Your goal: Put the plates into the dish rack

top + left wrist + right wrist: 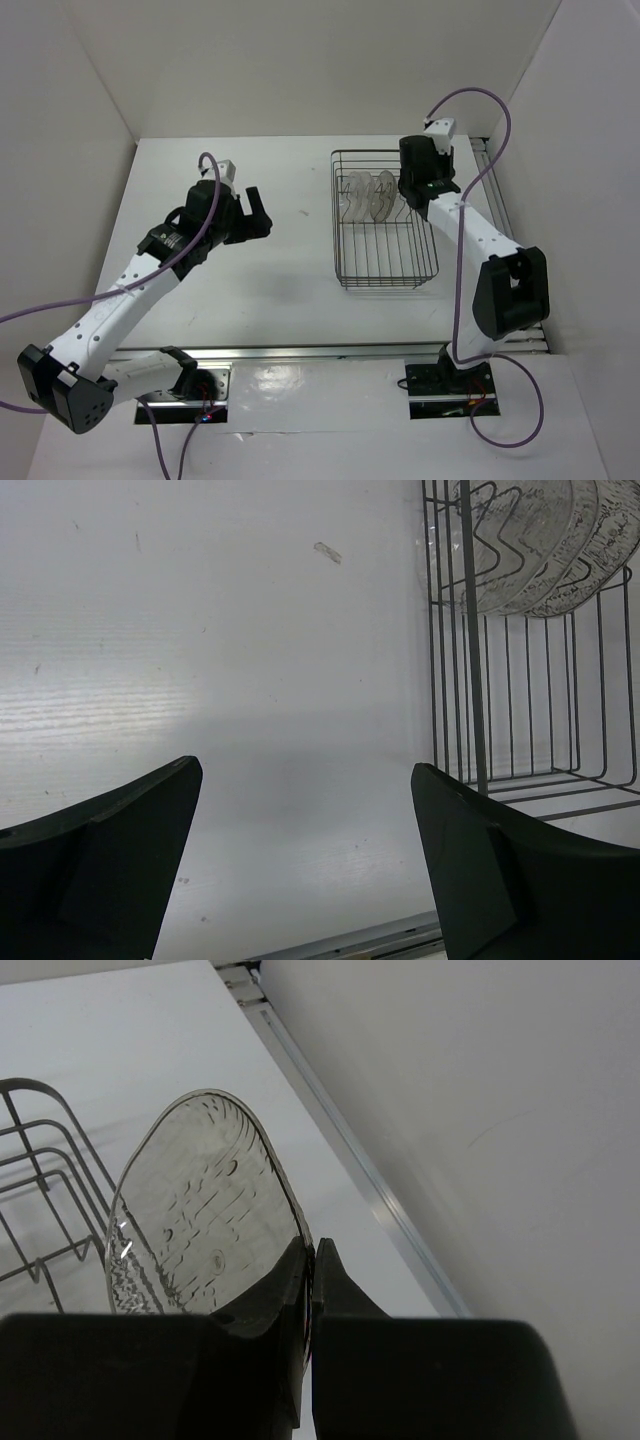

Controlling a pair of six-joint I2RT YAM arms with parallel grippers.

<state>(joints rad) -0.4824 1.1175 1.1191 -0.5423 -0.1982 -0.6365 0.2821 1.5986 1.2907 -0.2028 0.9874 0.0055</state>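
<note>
Right gripper (pixel 312 1256): jaws clamped on the rim of a smoky grey plate (pixel 195 1220). The plate is on edge and roughly upright, with its face turned toward the wire dividers (pixel 62 1126) on the wrist cam's left. On the other side, the table-edge rail (pixel 350 1165) and the side wall (pixel 480 1080) are close.

From the top view, that gripper sits over the far right part of the dish rack (pixel 365 152). We see other plates (pixel 362 193) standing on edge in the dividers just beside it. There are at least two, but they overlap so we can't get an exact count. We can't tell whether the grey plate's lower edge is seated in a slot or hanging just above one, because the fingers block the view.

Left gripper (pixel 258 215): jaws spread wide and holding nothing. It's parked over bare table (pixel 270 280), well left of the rack. Its wrist cam sees the rack's side and the loaded plates (pixel 520 540).

Our read on the step: we're inserting the grey plate into the rack. No loose plates show on the table, so this is likely the last one.

Next move:
- Lower straight down with the plate kept vertical, lined up with a free gap between dividers.
- Open only once the rim is bearing on the wires.
- Lift out cleanly without clipping the neighbouring plates. They're light plastic and will tip easily.
</note>
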